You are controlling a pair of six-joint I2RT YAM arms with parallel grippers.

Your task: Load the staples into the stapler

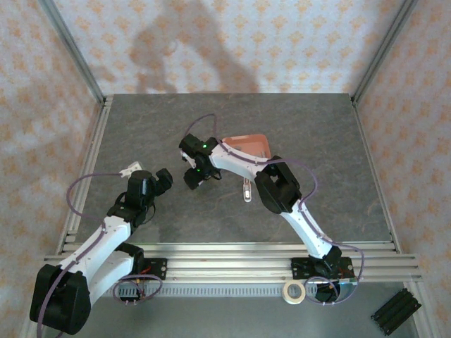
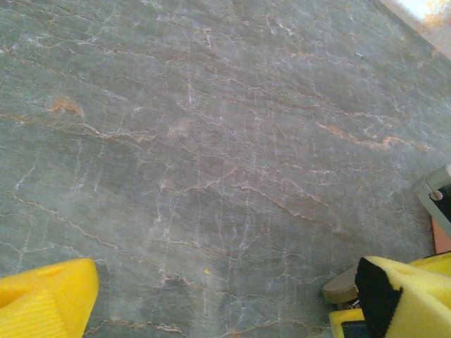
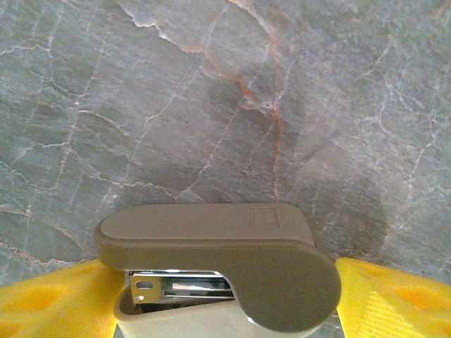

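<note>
Gripping the stapler (image 3: 211,260) between its yellow fingers (image 3: 394,299), the right claw (image 3: 218,303) holds it sideways over the desk (image 3: 225,91), with the beige top uppermost and the silvery metal part showing in the gap above the pale base. The left claw (image 2: 225,292) stands wide, holding nothing, just left of the right claw. A salmon tray (image 1: 248,143) lies beyond and right of the right claw; the staples cannot be made out.
</note>
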